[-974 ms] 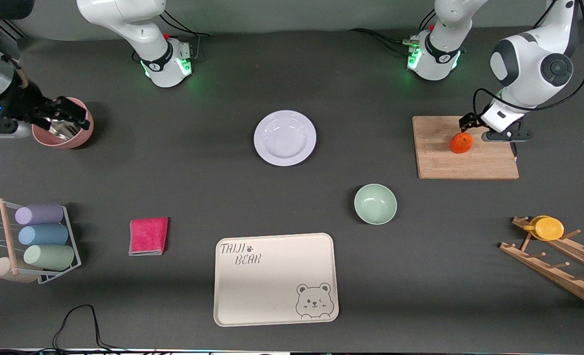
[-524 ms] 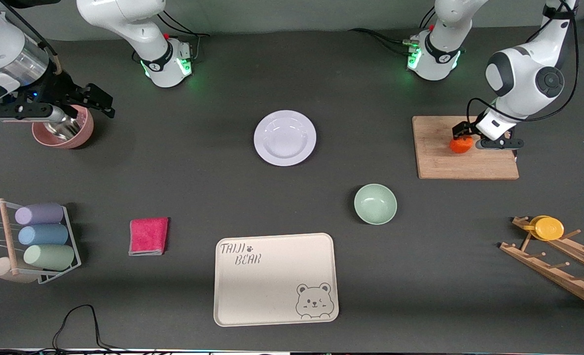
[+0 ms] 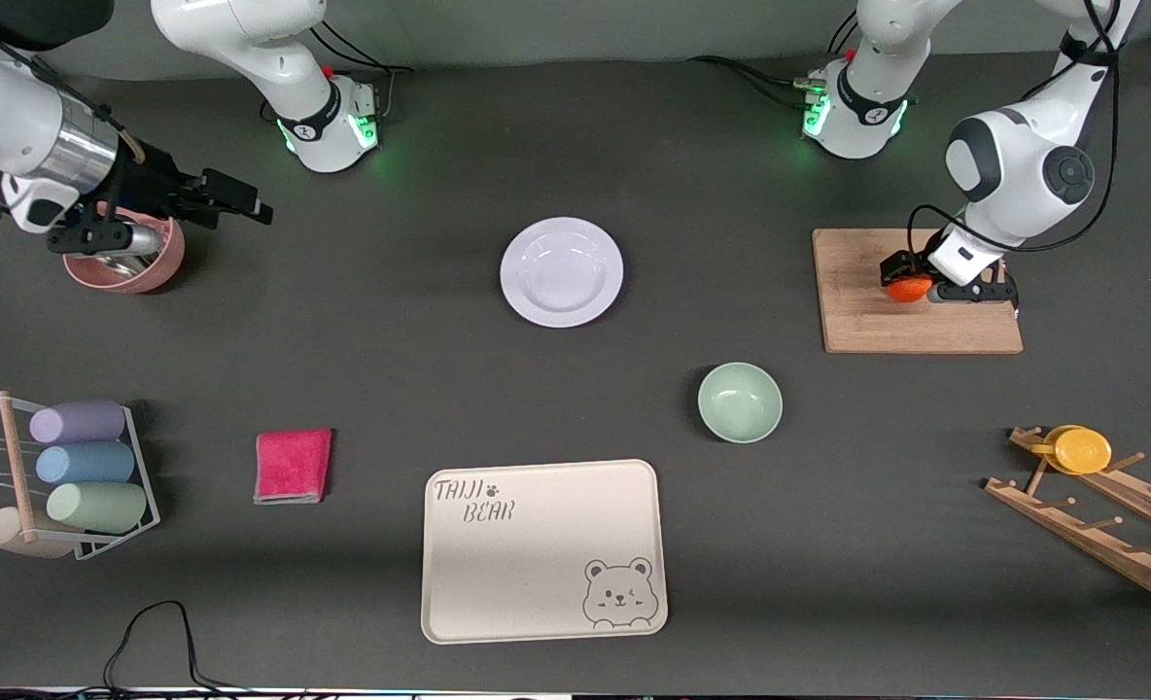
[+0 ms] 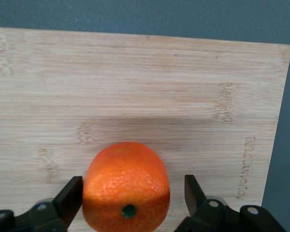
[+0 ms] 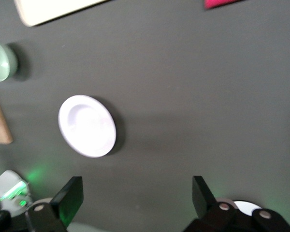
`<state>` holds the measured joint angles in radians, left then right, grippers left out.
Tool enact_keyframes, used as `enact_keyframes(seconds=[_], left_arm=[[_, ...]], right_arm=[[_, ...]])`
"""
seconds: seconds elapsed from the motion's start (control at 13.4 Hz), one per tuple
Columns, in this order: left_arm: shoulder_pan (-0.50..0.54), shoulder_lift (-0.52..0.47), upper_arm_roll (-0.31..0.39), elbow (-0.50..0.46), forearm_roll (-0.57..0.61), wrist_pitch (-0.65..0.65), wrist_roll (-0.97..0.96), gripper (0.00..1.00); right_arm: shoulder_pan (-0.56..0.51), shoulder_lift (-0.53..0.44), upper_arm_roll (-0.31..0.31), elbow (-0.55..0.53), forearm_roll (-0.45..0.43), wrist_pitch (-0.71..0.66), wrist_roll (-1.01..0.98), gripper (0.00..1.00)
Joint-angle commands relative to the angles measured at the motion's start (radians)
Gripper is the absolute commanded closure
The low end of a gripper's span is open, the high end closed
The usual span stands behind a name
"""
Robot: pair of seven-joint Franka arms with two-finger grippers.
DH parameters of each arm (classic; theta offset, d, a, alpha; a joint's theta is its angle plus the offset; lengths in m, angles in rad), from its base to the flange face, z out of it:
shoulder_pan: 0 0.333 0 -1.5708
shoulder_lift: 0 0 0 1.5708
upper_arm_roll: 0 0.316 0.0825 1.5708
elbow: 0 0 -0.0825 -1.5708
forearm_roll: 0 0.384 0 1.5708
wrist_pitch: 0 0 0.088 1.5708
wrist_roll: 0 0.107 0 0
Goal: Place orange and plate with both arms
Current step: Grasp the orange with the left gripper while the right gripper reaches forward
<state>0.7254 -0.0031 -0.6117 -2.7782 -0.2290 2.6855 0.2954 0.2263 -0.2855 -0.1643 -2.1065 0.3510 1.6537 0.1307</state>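
Left claw closing in on the orange, right claw setting off for the plate

We see the orange [image 4: 126,186] on the bamboo cutting board [image 3: 916,326], now bracketed by our left claw [image 4: 130,203], which has dropped from beside it; its fingers [image 4: 70,195] look released, a gap showing on one side. Our right claw [image 3: 235,199], spread empty, has swung off the pink bowl [image 3: 153,277] toward the plate [image 3: 562,271], well apart mid-tabletop.

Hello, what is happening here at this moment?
The left gripper is down on the cutting board, its fingers on either side of the orange, with a gap visible on one side. The right gripper is open in the air near the pink bowl. The plate sits untouched mid-table.
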Motion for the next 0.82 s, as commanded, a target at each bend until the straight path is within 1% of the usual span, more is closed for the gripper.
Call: enact_keyframes(seconds=[0.0, 0.07, 0.15, 0.22, 0.3, 0.37, 0.52, 0.6, 0.67, 0.75], left_arm=[[-0.050, -0.026, 0.019, -0.026, -0.023, 0.020, -0.004, 0.57], [-0.117, -0.031, 0.083, -0.020, -0.021, 0.019, -0.024, 0.64], [-0.197, -0.037, 0.154, -0.014, -0.021, 0.007, -0.041, 0.66], [-0.242, -0.052, 0.197, -0.009, -0.021, -0.004, -0.050, 0.68], [-0.257, -0.082, 0.207, -0.001, -0.021, -0.031, -0.053, 0.69], [-0.277, -0.113, 0.210, 0.023, -0.021, -0.088, -0.073, 0.69], [-0.339, -0.173, 0.243, 0.107, -0.021, -0.265, -0.154, 0.71], [-0.342, -0.217, 0.243, 0.165, -0.020, -0.377, -0.192, 0.72], [-0.342, -0.254, 0.239, 0.278, -0.016, -0.548, -0.259, 0.73], [-0.343, -0.265, 0.231, 0.351, -0.009, -0.649, -0.315, 0.73]], right_arm=[[0.007, -0.029, -0.046, -0.128, 0.133, 0.073, -0.135, 0.00], [0.007, -0.027, -0.050, -0.173, 0.188, 0.101, -0.185, 0.00], [0.007, -0.029, -0.052, -0.225, 0.254, 0.135, -0.221, 0.00], [0.007, -0.029, -0.052, -0.275, 0.322, 0.171, -0.242, 0.00], [0.008, -0.029, -0.052, -0.338, 0.398, 0.231, -0.290, 0.00], [0.008, -0.024, -0.052, -0.386, 0.464, 0.263, -0.349, 0.00], [0.008, 0.000, -0.052, -0.453, 0.580, 0.306, -0.484, 0.00], [0.010, 0.031, -0.052, -0.478, 0.645, 0.322, -0.570, 0.00], [0.011, 0.090, -0.052, -0.504, 0.751, 0.325, -0.703, 0.00], [0.011, 0.135, -0.050, -0.515, 0.805, 0.325, -0.796, 0.00]])
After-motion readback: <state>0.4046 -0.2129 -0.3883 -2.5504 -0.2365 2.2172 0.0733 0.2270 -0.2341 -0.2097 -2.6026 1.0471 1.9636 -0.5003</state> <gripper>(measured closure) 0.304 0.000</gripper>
